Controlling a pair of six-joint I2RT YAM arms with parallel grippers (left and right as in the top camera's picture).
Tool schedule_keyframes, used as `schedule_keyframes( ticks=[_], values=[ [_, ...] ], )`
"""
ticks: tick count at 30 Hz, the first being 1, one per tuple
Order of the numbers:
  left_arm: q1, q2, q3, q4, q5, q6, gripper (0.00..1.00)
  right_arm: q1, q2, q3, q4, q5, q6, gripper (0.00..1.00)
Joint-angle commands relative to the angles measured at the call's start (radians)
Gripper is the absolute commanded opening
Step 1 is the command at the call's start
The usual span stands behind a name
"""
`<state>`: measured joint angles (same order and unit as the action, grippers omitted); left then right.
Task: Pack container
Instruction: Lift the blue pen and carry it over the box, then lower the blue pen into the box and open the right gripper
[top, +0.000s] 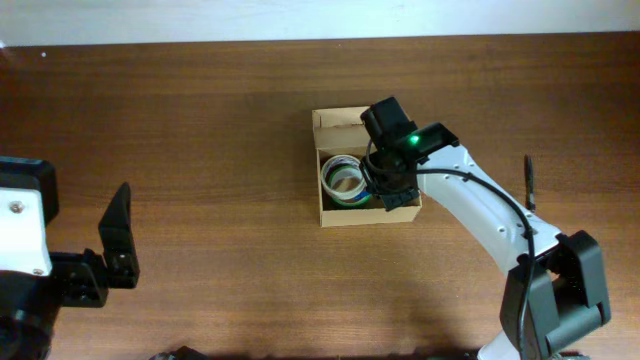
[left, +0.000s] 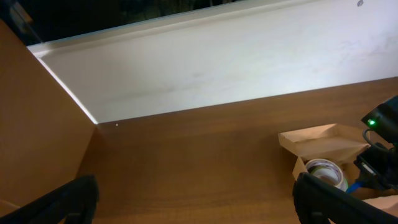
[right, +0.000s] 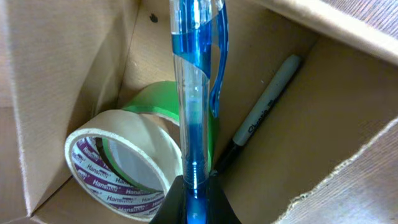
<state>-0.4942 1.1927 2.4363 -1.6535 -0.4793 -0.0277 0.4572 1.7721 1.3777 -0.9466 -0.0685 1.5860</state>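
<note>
The container (top: 338, 120) stands right of the table's middle, mouth up, its lid flap folded back on the far side and its longer side running left to right. The right gripper (top: 390, 190) hangs over its right half, closed on a blue pen (right: 193, 93) that points down inside. The left gripper (left: 196, 193) is well apart, spread wide and empty.

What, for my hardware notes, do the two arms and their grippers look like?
Both arms are white shells with black joints. The left arm ends in black tapered fingers. The right arm carries a black cable and a black wrist module with a lit green light.
</note>
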Motion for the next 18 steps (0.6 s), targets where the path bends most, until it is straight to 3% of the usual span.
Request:
schedule_keyframes(
  ticks=[1,14,15,16,18],
  values=[
    [0.0,-0.003,-0.003,-0.001,0.004,-0.006,0.99,0.021,0.004,-0.047,0.024,-0.001,0.028,0.04],
    [0.0,-0.003,-0.003,-0.002,0.004,-0.006,0.99,0.092,0.004,-0.084,0.11,0.03,0.058,0.04],
    [0.0,-0.003,-0.003,-0.004,0.004,-0.006,0.99,0.093,0.004,-0.084,0.113,0.032,0.058,0.09],
    [0.0,-0.003,-0.003,-0.005,0.004,-0.006,0.99,0.092,0.004,-0.084,0.115,0.032,0.058,0.21],
    [0.0,-0.003,-0.003,-0.008,0.004,-0.006,0.99,0.092,0.004,-0.084,0.118,0.038,0.058,0.76]
  ],
)
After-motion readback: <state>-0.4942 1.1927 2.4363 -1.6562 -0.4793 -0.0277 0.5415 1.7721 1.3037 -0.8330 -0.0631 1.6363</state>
